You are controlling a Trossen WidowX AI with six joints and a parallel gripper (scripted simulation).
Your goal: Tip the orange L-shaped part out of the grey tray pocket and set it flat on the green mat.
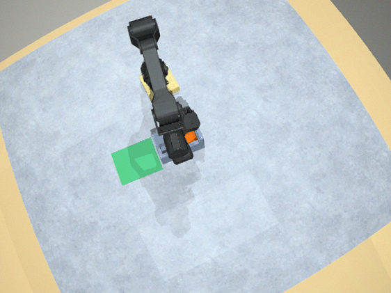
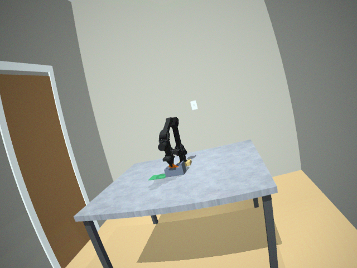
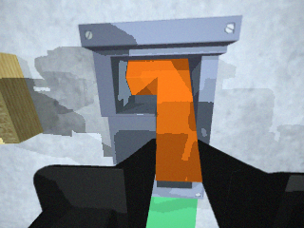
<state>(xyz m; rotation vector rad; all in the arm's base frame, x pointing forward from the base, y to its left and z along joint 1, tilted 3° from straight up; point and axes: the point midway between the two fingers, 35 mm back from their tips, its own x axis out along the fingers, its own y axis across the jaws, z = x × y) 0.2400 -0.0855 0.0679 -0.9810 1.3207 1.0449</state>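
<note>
The orange L-shaped part (image 1: pixel 190 136) (image 2: pixel 173 166) (image 3: pixel 176 104) is tilted in the grey tray (image 1: pixel 197 145) (image 2: pixel 174 172) (image 3: pixel 159 34). Its straight end is raised and its L-shaped end is low, at the pocket; whether that end touches the pocket floor cannot be told. My gripper (image 3: pixel 174 143) is shut on the part's raised straight end, one finger on each side. The top view hides the fingertips under the wrist. The green mat (image 1: pixel 123 163) (image 2: pixel 155 177) (image 3: pixel 171 216) lies flat beside the tray, at the raised end's side, with nothing on it.
The tray has a taller wall with two screws beyond the L-shaped end. A yellow wooden block (image 1: pixel 173 84) (image 2: pixel 188 162) (image 3: pixel 18 106) lies near the arm's base, to the left of the tray in the wrist view.
</note>
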